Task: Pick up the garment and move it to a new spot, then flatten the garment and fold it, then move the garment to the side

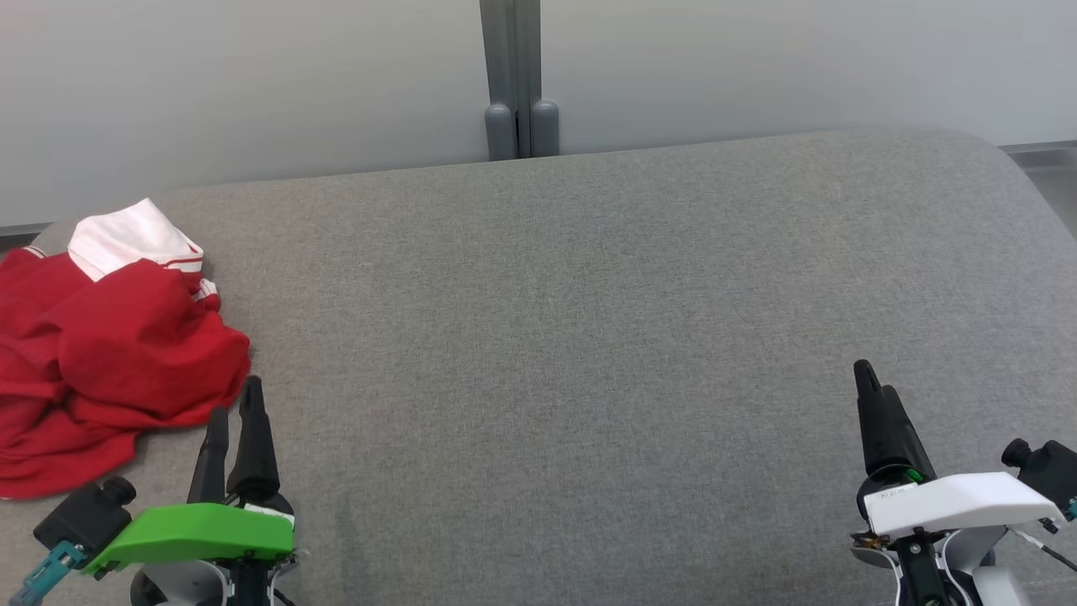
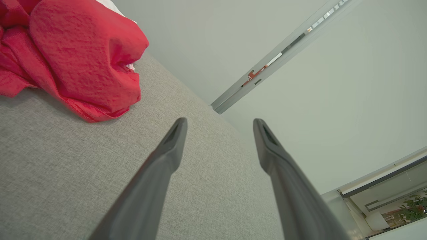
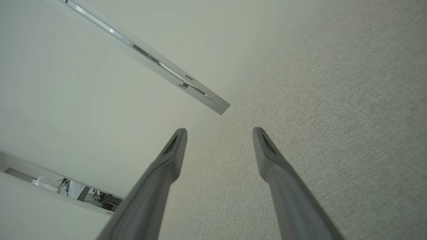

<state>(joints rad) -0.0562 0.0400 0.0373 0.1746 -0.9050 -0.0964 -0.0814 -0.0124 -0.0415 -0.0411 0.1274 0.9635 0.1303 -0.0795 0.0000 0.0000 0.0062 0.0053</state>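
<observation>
**Nothing lifted yet: both hands apart and empty**

At the far left of the grey surface point(image 1: 589, 337), the red garment point(image 1: 109, 353) with white trim, bunched in a loose heap and partly cut off by the head view's left border. Not flattened, not folded, not moved to a new spot. By the look of it, the very first step of the task.

Just beside the heap's near right edge, the left hand point(image 1: 234, 397), pointing up toward the cloth, spread apart, holding nothing. In the left wrist view, a wide gap between the two fingers point(image 2: 166, 156), with red cloth off to the upper left rather than between them. Likely placed there for a short reach: nearest arm to the cloth, so the natural one for the first pinch.

Low at the right of the surface and well apart from the garment, the right hand point(image 1: 875, 379), likewise spread and empty, bare grey fabric ahead in its wrist view. Probably set out there to leave the broad middle free as the new spot and as room for spreading.

Next, in all likelihood: swing the left hand over a raised fold, then close. Some risk of catching a single slack layer and dragging instead of lifting.
</observation>
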